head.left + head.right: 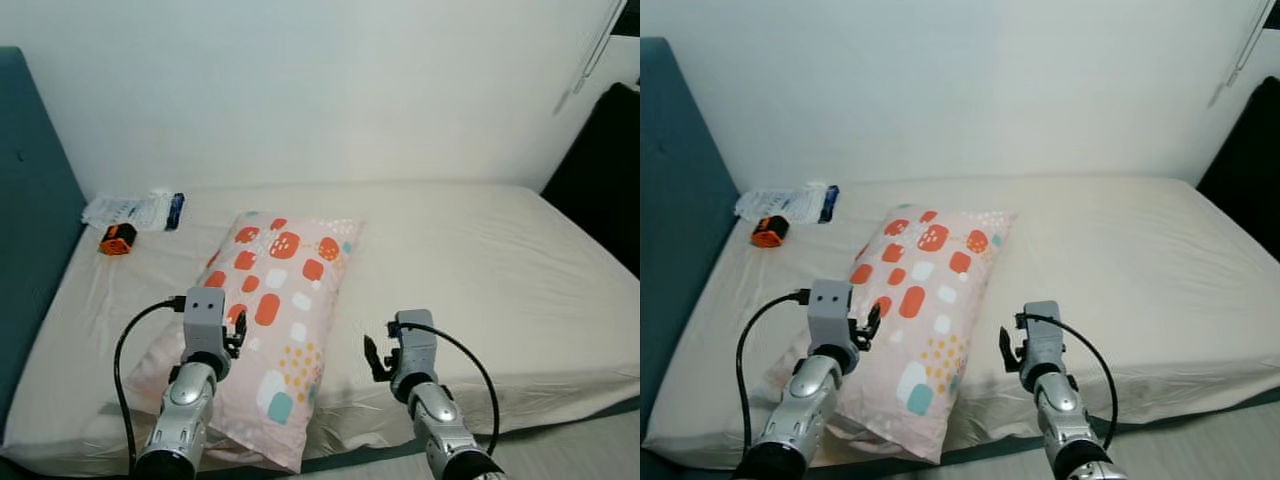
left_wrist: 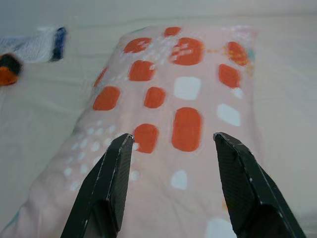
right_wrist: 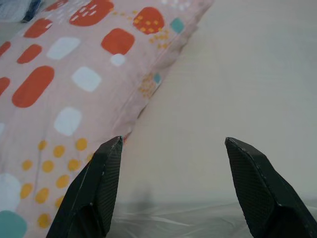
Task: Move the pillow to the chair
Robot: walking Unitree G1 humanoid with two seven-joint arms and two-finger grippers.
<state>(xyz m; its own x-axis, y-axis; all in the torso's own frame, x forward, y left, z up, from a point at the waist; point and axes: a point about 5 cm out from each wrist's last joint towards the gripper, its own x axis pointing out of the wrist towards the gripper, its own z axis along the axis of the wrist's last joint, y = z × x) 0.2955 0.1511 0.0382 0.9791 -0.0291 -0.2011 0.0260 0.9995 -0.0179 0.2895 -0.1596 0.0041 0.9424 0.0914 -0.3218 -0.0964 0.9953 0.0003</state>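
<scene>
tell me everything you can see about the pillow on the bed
The pillow is a soft, pale pink rectangle printed with orange-red, white, teal and yellow blotches and dots. It lies flat on the bed, set at a slant, its near corner reaching the mattress front edge. The left gripper hovers open over it; the right gripper is open beside its edge. Neither visibly grips it.

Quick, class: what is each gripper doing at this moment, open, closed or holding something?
Left gripper: open, empty, over the pillow.
Right gripper: open, empty, over the bed beside the pillow.
</scene>
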